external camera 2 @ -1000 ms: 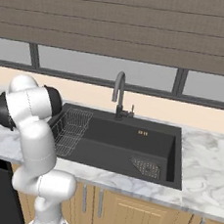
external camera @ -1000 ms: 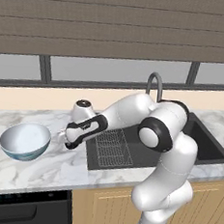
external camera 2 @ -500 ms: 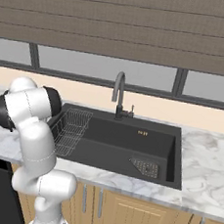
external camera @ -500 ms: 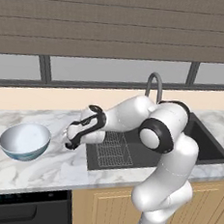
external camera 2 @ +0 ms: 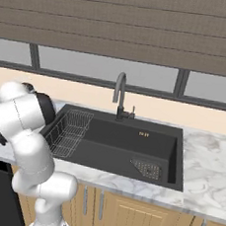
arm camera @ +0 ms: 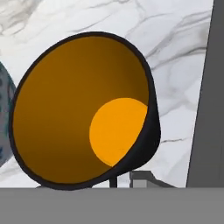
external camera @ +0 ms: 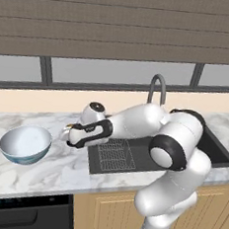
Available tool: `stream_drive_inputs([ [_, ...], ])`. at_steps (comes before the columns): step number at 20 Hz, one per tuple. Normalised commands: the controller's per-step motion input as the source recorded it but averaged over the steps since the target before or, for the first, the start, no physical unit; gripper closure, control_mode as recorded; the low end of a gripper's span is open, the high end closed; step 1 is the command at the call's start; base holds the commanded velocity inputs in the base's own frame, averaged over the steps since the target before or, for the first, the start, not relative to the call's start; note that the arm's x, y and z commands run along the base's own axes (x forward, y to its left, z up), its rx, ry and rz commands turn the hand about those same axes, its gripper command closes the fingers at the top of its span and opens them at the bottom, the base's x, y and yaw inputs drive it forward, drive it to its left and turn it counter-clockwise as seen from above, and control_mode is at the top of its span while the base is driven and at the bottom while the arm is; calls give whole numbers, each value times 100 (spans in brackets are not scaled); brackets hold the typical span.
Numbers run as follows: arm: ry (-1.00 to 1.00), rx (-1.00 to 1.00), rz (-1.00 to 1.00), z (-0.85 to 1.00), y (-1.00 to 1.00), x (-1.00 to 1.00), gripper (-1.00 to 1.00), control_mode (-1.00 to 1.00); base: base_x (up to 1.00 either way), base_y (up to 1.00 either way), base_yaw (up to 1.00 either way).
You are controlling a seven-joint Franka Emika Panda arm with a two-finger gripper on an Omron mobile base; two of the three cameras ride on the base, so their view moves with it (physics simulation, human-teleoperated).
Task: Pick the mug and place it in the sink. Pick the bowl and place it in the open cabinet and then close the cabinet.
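Note:
The mug (arm camera: 83,109), black outside and orange inside, lies tilted with its mouth toward the hand camera, very close. My gripper (arm camera: 124,181) sits at its lower rim, and the fingertips barely show, so their gap is unclear. In the left base view the gripper (external camera: 69,132) is low over the marble counter, with a speck of the mug (external camera: 68,126) at its tip. The bowl (external camera: 24,145) stands just left of it, its patterned wall (arm camera: 3,122) beside the mug. The sink (external camera: 212,146) (external camera 2: 116,145) lies to the right. No open cabinet is in view.
A wire rack (external camera: 113,153) (external camera 2: 71,130) fills the sink's left end, close to my forearm. The gooseneck tap (external camera: 158,86) (external camera 2: 119,93) rises behind the basin. The sink's dark rim (arm camera: 210,87) runs beside the mug. A black appliance front (external camera: 22,216) sits under the counter.
The wrist has turned and the hand has risen slightly, staying low over the counter. The bowl and sink have not moved.

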Motion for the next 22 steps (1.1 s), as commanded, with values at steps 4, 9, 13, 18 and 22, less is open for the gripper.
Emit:
stream_drive_inputs([
  [4,26,0,-28,79,0,0,100,-100,0,0,0],
  [9,30,0,-39,54,-15,0,100,-100,0,0,0],
  [13,-5,-14,-10,0,-51,-27,100,-100,0,0,0],
  [18,-16,-6,1,0,-84,-47,100,-100,0,0,0],
  [22,-12,8,11,0,-100,-41,100,-100,0,0,0],
])
